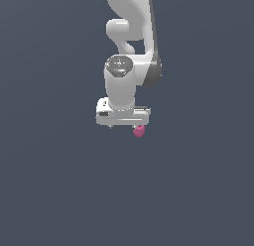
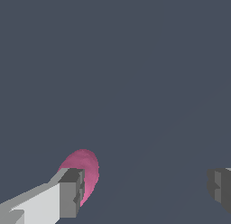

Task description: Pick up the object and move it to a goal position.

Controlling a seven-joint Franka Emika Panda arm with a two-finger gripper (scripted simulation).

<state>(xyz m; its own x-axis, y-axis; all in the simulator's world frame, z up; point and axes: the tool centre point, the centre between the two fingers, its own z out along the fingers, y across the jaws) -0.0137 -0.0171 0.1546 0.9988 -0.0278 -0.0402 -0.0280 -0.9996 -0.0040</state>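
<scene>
The object is a small magenta-pink egg-shaped blob [image 1: 139, 131]. In the exterior view it peeks out just below the white gripper body, toward that view's right. In the wrist view the blob [image 2: 85, 169] lies beside one grey fingertip [image 2: 72, 191], partly hidden behind it. The other fingertip [image 2: 221, 188] stands far apart from it. My gripper [image 2: 145, 191] is open, with a wide empty gap between the fingers. The blob is at one finger, not centred in the gap. In the exterior view the fingertips just show below the hand.
The white arm [image 1: 130, 36] reaches down from the top of the exterior view. The ground is a plain dark grey-blue surface [image 1: 59, 180] with nothing else showing on it.
</scene>
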